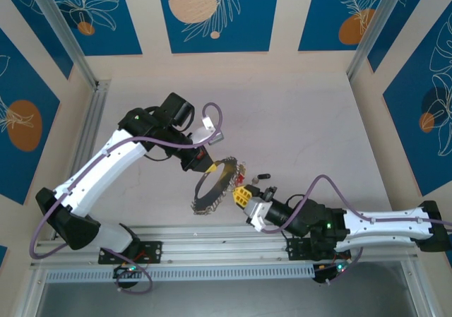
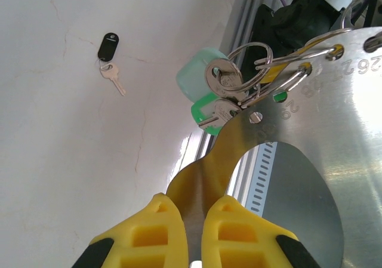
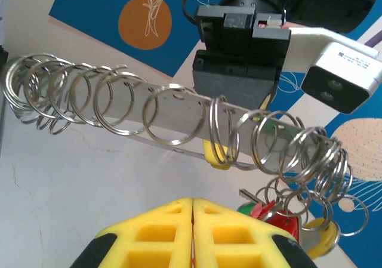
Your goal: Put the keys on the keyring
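The keyring is a wide flat metal hoop fringed with split rings, held tilted above the table. My left gripper is shut on its upper rim; in the left wrist view the yellow fingers pinch the hoop's band. Green-headed keys hang from rings on it. A black-headed key with a silver blade lies loose on the table. My right gripper is shut, its fingers pressed together just below the hoop's band. Red and green key heads hang to its right.
An aluminium rail runs along the near table edge below the hoop. Panelled walls with blue prints close in the table on three sides. A yellow tag hangs among the rings at the hoop's low end.
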Robot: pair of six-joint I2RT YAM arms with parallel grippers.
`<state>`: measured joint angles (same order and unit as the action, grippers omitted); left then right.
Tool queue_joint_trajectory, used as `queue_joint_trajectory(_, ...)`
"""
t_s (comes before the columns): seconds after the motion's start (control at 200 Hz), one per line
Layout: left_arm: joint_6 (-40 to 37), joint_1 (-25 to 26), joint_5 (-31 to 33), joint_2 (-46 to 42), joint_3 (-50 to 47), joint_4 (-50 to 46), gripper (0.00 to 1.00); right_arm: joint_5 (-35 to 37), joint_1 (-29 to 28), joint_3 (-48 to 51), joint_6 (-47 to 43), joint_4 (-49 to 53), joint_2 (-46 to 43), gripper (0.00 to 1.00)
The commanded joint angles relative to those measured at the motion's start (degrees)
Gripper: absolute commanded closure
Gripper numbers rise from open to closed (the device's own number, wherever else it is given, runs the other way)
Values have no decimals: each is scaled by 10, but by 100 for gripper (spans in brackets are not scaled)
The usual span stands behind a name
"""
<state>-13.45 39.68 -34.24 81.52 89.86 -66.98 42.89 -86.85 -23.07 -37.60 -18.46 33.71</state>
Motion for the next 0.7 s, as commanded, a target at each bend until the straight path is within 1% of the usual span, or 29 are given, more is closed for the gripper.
queue_joint_trajectory(0.0,5,2,-32,-16,21,-10,100,16,-8,-28,-36,-54,-6,91)
queue_joint_trajectory(0.115,4,3,-32,-17,21,-10,100,16,-8,-32,-49,-64,-2,90)
queue_joint_trajectory(0.17,4,2,-31,-18,21,-9,100,15,-8,-34,-55,-65,-3,83)
queue_joint_trajectory(0.225,4,2,-31,-20,20,-8,100,14,-7,-35,-59,-67,-4,78)
queue_joint_trajectory(0.31,6,0,-34,-21,18,-5,100,12,-6,-34,-65,-71,-3,73)
queue_joint_trajectory(0.535,8,-1,-37,-23,14,0,100,11,0,-34,-72,-75,4,74)
queue_joint_trajectory(0.695,9,-2,-36,-24,14,0,100,10,7,-38,-74,-76,16,82)
